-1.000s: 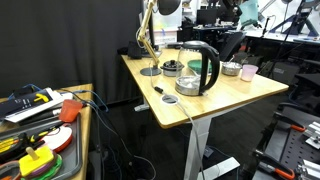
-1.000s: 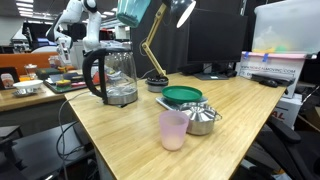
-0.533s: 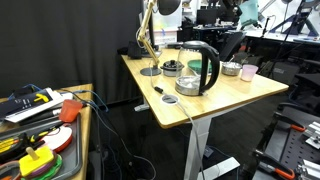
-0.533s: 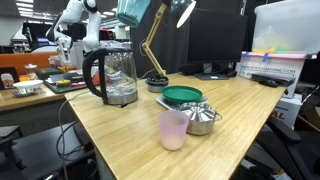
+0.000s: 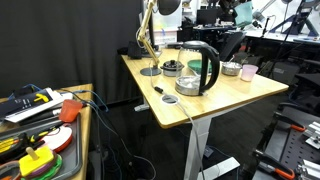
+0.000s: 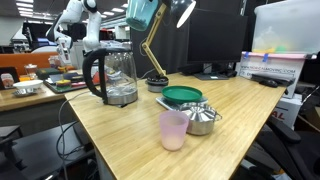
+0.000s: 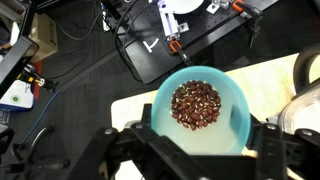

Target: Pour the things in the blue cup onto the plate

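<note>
gripper (image 7: 206, 130): clamped on small light-blue plastic cup (image 7: 226, 98) | contents: brown beans (image 7: 196, 105) | cup held high above wooden surface (image 6: 110, 140)

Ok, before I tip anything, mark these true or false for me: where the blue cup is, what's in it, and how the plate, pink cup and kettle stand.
1. The jaws hold the blue cup in the air above the desk. True.
2. The blue cup is empty. False: the wrist view shows brown pieces in it.
3. The green plate sits on the desk next to the metal bowl. True.
4. The pink cup lies on its side. False: it stands upright.
5. The kettle stands on the plate. False: it stands on the desk, apart from the plate.
</note>
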